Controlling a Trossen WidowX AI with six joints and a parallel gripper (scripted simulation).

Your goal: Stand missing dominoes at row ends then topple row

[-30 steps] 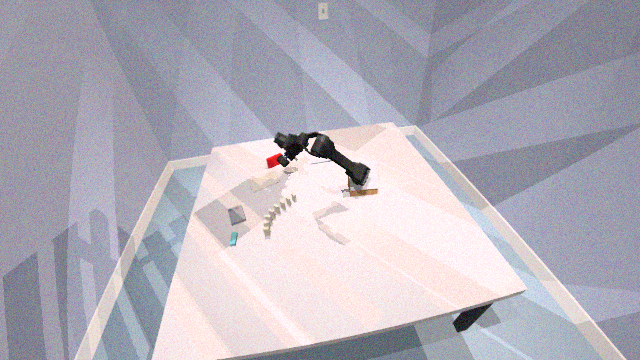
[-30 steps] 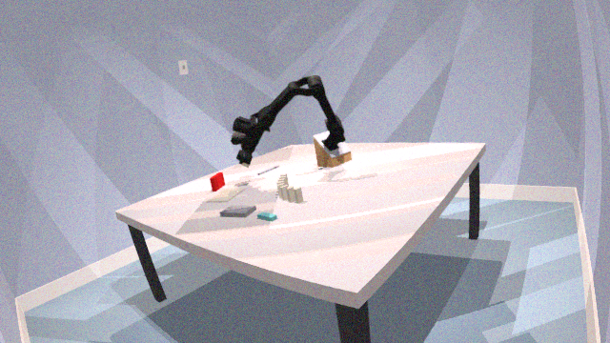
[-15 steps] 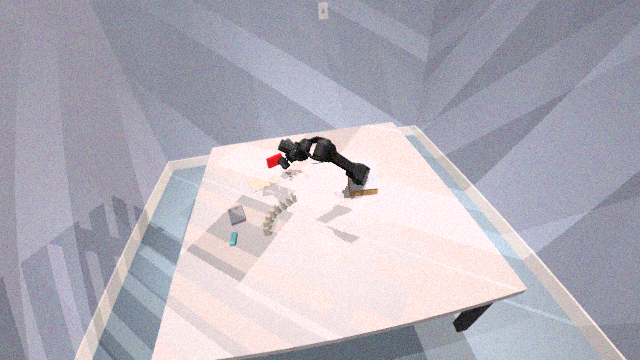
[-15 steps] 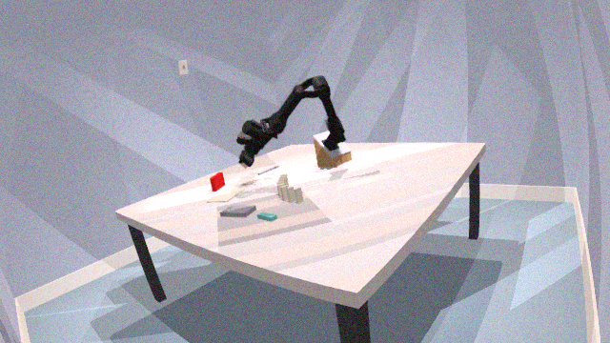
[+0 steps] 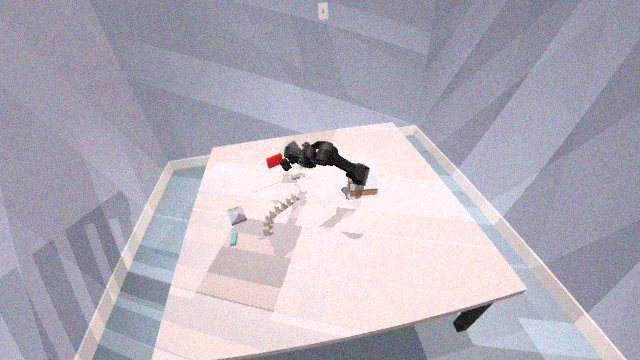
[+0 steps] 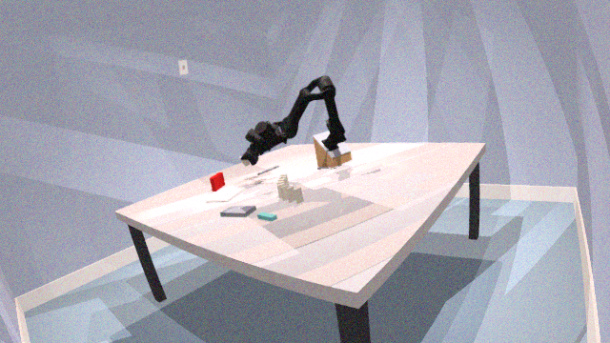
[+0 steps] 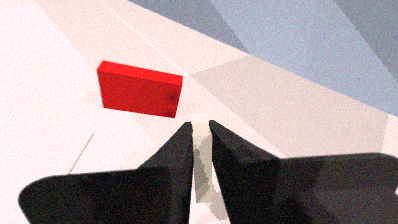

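Observation:
My gripper (image 5: pixel 285 165) (image 6: pixel 248 162) (image 7: pixel 199 127) is shut on a pale beige domino (image 7: pixel 202 145), which shows between the fingertips in the wrist view. It is held above the table, behind the standing row and near the red block. The row of several beige dominoes (image 5: pixel 276 210) (image 6: pixel 290 191) stands in a curve in the top and exterior views, apart from the gripper. The row is not visible in the wrist view. The held domino's exact tilt is hard to tell in the top and exterior views.
A red block (image 5: pixel 274 160) (image 6: pixel 217 182) (image 7: pixel 137 92) stands beyond the fingers. A grey flat box (image 5: pixel 237 215) (image 6: pixel 237 211) and a teal block (image 5: pixel 233 239) (image 6: pixel 267 216) lie near the row. A thin dark rod (image 6: pixel 268 170) lies behind it. A wooden stand (image 5: pixel 364 192) (image 6: pixel 320 154) is by the arm's base.

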